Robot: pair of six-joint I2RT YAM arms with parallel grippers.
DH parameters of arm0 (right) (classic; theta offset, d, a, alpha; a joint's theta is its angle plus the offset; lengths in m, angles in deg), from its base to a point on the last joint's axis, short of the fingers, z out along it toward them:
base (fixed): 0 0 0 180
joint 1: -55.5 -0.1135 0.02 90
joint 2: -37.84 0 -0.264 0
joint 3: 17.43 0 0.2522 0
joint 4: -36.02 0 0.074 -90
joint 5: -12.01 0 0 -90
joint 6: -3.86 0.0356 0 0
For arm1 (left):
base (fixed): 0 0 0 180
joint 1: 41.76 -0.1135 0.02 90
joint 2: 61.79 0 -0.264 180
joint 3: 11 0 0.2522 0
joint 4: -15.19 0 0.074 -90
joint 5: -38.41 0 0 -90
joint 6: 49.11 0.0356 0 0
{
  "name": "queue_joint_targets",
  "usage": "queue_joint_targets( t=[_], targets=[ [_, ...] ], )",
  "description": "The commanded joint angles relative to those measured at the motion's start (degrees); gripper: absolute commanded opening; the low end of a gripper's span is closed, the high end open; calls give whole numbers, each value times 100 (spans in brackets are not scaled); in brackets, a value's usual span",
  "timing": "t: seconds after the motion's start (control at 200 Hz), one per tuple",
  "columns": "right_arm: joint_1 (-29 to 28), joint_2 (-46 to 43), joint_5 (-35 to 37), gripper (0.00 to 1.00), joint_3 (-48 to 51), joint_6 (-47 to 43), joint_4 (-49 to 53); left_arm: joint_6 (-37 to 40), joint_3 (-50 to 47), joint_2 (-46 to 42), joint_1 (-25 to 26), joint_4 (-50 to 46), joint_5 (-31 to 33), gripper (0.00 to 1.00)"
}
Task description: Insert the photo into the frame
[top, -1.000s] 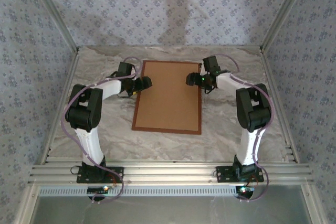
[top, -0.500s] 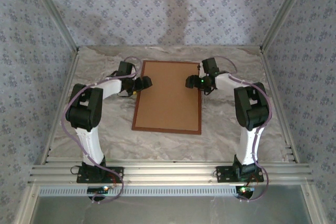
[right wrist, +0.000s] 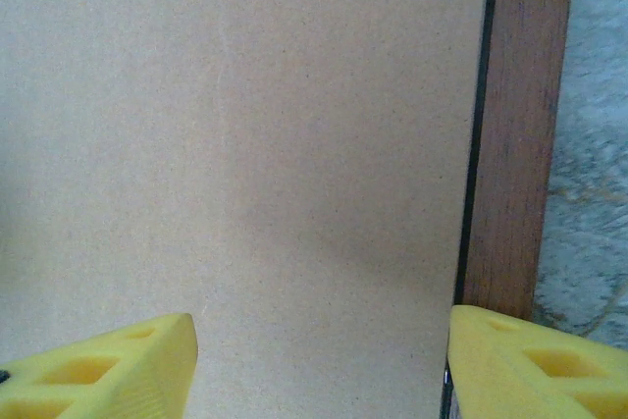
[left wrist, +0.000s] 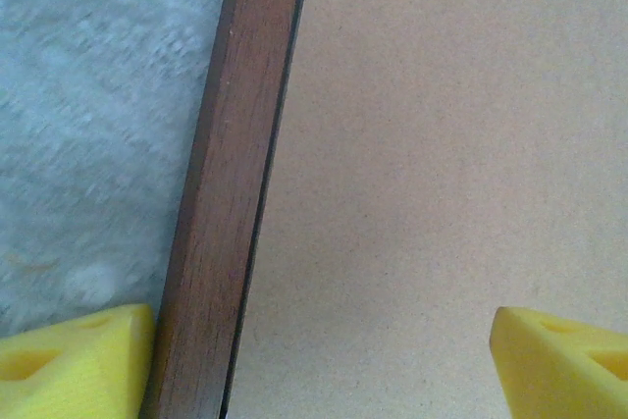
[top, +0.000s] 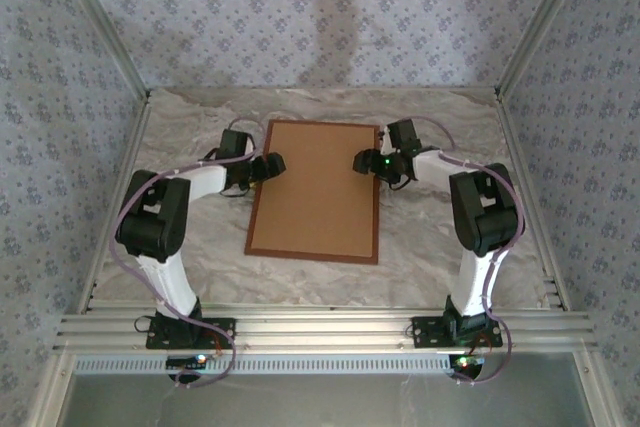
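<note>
The frame (top: 312, 257) lies flat in the middle of the table, a thin reddish-brown rim around a plain brown backing board (top: 318, 189). The photo is hidden. My left gripper (top: 270, 166) is at the frame's left side, open, one yellow finger (left wrist: 78, 360) outside the left rail (left wrist: 228, 213) and the other over the board (left wrist: 422, 174). My right gripper (top: 362, 161) is at the right side, open, astride the right rail (right wrist: 515, 134), with one finger (right wrist: 530, 360) over the rail and the other above the board (right wrist: 245, 134). The left rail is between the left jaws.
The table has a flat, pale marble-patterned top. Patterned walls with metal posts (top: 525, 37) close in the back and both sides. An aluminium rail (top: 320, 332) runs along the near edge at the arm bases.
The frame with its board has slid a little toward the near edge and to the left. Both grippers moved with it. The right jaws have narrowed somewhat.
</note>
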Motion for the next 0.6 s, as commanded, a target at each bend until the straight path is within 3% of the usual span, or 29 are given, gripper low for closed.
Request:
queue_joint_targets(
  t=[0.0, 0.14, 0.595],
  targets=[
    [-362, -27, -660, 69, -48, -32, 296, -216, -292, -265, 170, 45, -369, 88],
    [-381, 0, -353, 69, -354, -363, 549, -203, -477, -357, 118, 91, -162, 88],
    [-373, -124, -630, 67, -403, -242, 49, -147, -416, -216, 73, 39, -215, 88]
  ],
)
